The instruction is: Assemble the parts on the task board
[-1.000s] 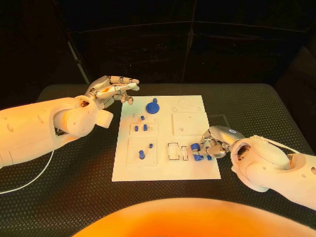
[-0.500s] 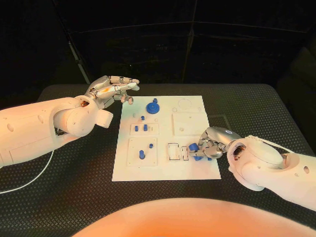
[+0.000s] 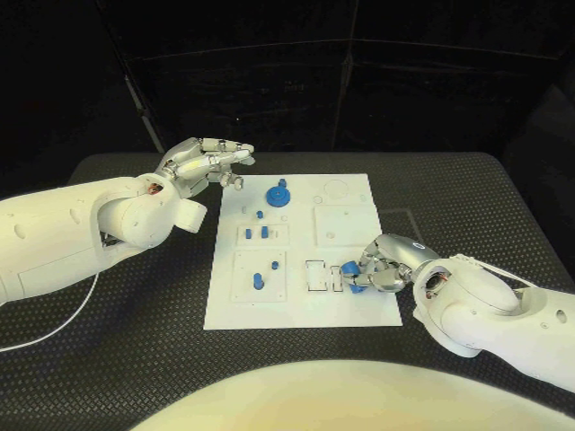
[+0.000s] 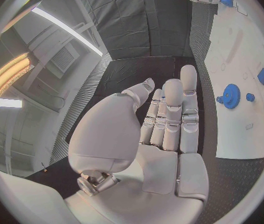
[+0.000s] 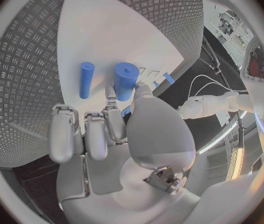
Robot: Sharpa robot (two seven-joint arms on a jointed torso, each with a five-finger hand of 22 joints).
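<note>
Right hand [image 3: 381,266] pinching a blue peg [image 5: 126,81] upright over the task board [image 3: 366,310], a loose blue cylinder [image 5: 86,79] just beside its fingertips; left hand [image 3: 207,163], fingers extended together and empty, waits beyond the board; seating likely requires vertical alignment.

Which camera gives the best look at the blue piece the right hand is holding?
The right wrist view: the blue piece shows large and unobstructed at the fingertips of the right hand, above the task board. In the head view it is small, partly covered by the fingers. In the left wrist view it is a speck at the rim.
</note>
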